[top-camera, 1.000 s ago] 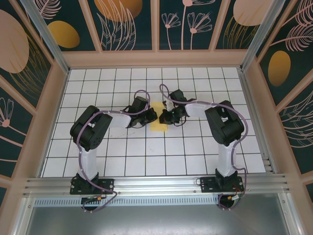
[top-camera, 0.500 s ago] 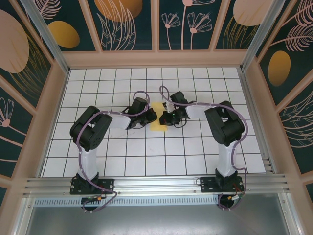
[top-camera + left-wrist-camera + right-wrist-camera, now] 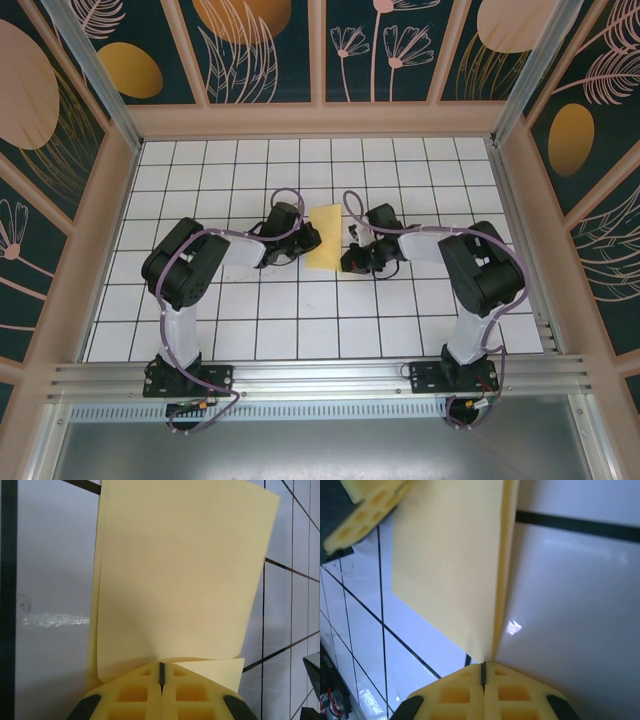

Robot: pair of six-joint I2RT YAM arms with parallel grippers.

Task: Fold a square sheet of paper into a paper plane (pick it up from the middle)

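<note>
Folded pale yellow paper square (image 3: 323, 238) at centre frame, over the white gridded worktop (image 3: 300, 310). The left gripper (image 3: 161, 677), pressed together, pinches its near edge. The right gripper (image 3: 482, 672), likewise pressed together, meets a corner, grip unclear.

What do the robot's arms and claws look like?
The left arm and right arm have white links, bulky black joints and looping purple cables. The left claw and right claw have pale yellow fingers with square hollows and black edging.
</note>
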